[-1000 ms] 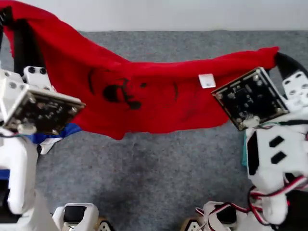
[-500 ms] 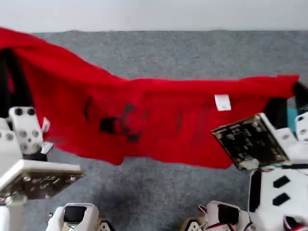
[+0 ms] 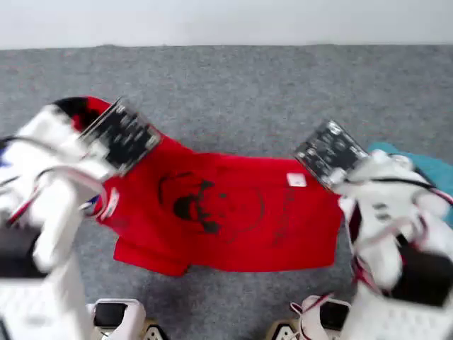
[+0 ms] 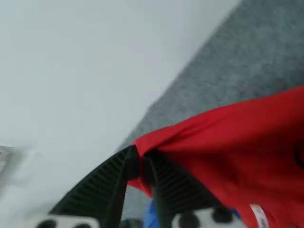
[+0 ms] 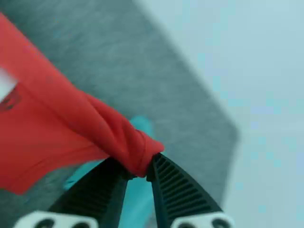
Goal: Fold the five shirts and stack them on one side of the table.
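Observation:
A red shirt point(image 3: 241, 237) with a black print is held stretched above the grey table point(image 3: 233, 85), its white neck tag point(image 3: 296, 180) facing up. At the shirt's left end, my left gripper point(image 4: 140, 157) is shut on a bunched corner of the red shirt point(image 4: 228, 137). My right gripper point(image 5: 140, 169) is shut on a twisted corner of the red shirt point(image 5: 57, 123) at its right end. Both arms hold their grippers well above the table, the left arm point(image 3: 64, 163) and the right arm point(image 3: 382, 205) at either end of the shirt.
A teal shirt point(image 3: 428, 168) lies at the table's right edge, behind the right arm, and teal cloth point(image 5: 137, 204) sits under the right gripper. Blue cloth point(image 4: 150, 217) lies under the left gripper. The far half of the table is bare grey felt.
The red shirt hung stretched in the air between the two grippers. Both arms have since come down and toward the front, and the shirt still hangs from the two grippers.

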Controlling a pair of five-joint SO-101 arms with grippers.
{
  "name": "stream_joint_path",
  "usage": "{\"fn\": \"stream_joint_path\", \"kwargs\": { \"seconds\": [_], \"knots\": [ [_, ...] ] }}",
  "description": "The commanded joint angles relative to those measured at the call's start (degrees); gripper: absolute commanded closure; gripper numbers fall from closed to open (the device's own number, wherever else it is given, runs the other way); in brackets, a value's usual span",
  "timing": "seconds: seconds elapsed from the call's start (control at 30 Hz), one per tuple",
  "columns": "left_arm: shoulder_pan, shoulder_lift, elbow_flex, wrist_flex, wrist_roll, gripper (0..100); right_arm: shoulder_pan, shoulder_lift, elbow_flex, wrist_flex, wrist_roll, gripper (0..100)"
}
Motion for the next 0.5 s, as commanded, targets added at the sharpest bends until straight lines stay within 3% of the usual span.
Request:
{"fn": "stream_joint_path", "kwargs": {
  "seconds": [0.0,0.27,0.47],
  "knots": [
    [-0.3,-0.1,14.4,-15.6,-0.5,98,-1.0,-0.7,15.1,-11.9,0.5,98.8],
    [-0.1,2.5,35.5,-52.0,-0.5,98,-1.1,0.6,37.7,-47.2,0.6,98.8],
    [0.3,12.3,33.8,-67.2,-0.5,98,-1.0,9.0,38.3,-64.7,0.6,98.8]
  ]
}}
